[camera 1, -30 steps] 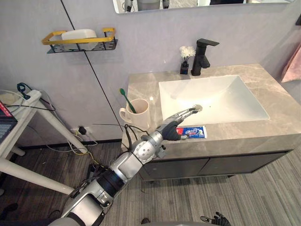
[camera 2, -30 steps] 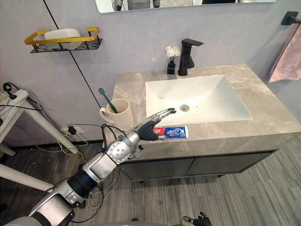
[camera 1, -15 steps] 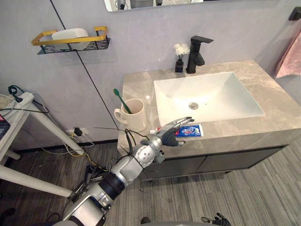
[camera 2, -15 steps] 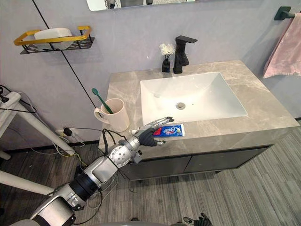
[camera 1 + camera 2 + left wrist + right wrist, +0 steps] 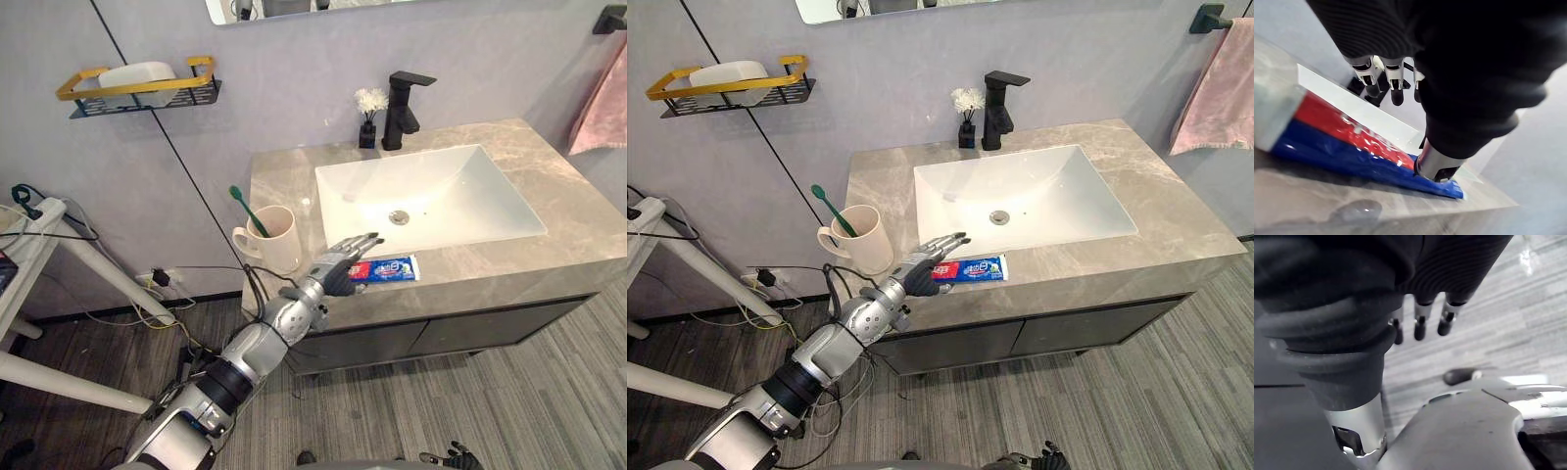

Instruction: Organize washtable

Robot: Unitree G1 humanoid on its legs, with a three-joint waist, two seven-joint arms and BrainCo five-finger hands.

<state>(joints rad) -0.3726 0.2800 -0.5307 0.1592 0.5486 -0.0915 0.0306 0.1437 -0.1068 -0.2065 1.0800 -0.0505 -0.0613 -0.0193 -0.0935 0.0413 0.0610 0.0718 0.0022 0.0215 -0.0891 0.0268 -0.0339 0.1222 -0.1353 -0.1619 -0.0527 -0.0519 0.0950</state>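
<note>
A bathroom, shown by white basin (image 5: pixel 460 186), black tap (image 5: pixel 402 98), toothbrush mug (image 5: pixel 284 242), pink towel (image 5: pixel 600 98).

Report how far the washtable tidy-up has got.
Done: the toothbrush stands in the mug. In hand: the left hand, fingers straight, reaches over the toothpaste tube, thumb against it, not yet gripping. Left: the tube lies flat on the counter in front of the sink. The right hand hangs idle, open.

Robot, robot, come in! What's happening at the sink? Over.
Left hand open over toothpaste, thumb at its edge. Right hand open, hanging over floor. Toothpaste flat on counter, nothing blocking.
</note>
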